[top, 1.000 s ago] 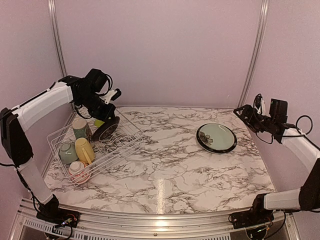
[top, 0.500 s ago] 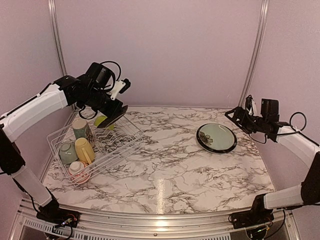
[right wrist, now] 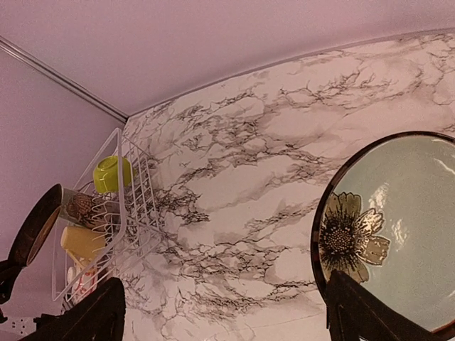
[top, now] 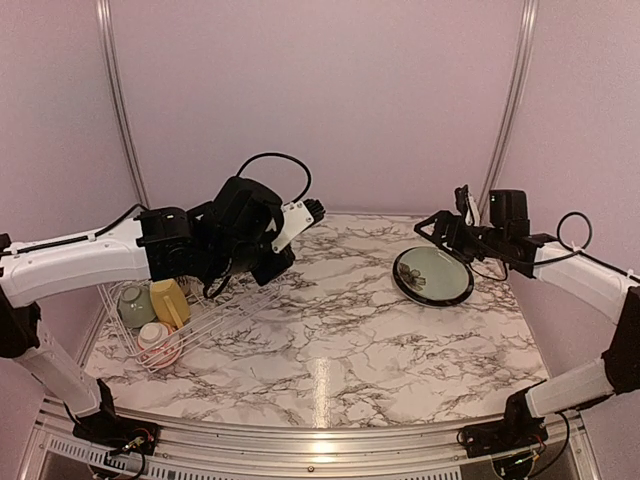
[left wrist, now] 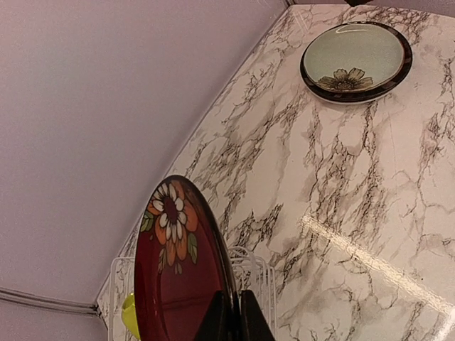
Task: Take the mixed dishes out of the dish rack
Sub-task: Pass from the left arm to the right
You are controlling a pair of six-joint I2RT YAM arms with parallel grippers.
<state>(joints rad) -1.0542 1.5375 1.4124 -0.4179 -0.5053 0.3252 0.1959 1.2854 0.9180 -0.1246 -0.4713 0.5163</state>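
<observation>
The left arm (top: 80,255) reaches out low and nearly level. The left gripper (left wrist: 231,318) has both fingers pinched tight on the rim of the red flowered plate (left wrist: 170,284), which juts out beyond the fingertips. The right arm (top: 590,275) angles its forearm inward, and the right gripper (top: 447,228) is spread wide, with nothing between its fingers (right wrist: 89,316).

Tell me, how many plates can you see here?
2. A red flowered plate is held on edge in the left gripper, by the dish rack; a pale green, dark-rimmed plate lies flat on the marble table. The left arm may hide more in the rack.
</observation>
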